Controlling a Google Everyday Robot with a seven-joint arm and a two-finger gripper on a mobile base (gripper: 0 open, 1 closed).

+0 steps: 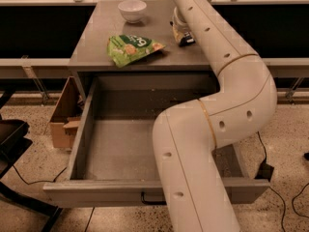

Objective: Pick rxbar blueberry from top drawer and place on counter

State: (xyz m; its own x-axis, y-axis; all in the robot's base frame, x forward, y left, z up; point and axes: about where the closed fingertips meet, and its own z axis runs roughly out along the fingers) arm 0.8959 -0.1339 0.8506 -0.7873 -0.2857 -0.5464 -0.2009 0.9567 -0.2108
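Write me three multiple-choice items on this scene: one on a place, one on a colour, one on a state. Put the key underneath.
1. Where on the counter is the rxbar blueberry?
A. front left corner
B. right side, beside the gripper
C. middle of the back edge

2. What colour is the snack bag?
A. green
B. red
C. orange

3. The top drawer is:
A. shut
B. pulled open
C. taken out of the cabinet

Key:
1 B, since the dark bar sits to the right of the bag, right at the gripper.
2 A, since its crinkled wrapper is bright green.
3 B, since its floor shows in front of the cabinet.
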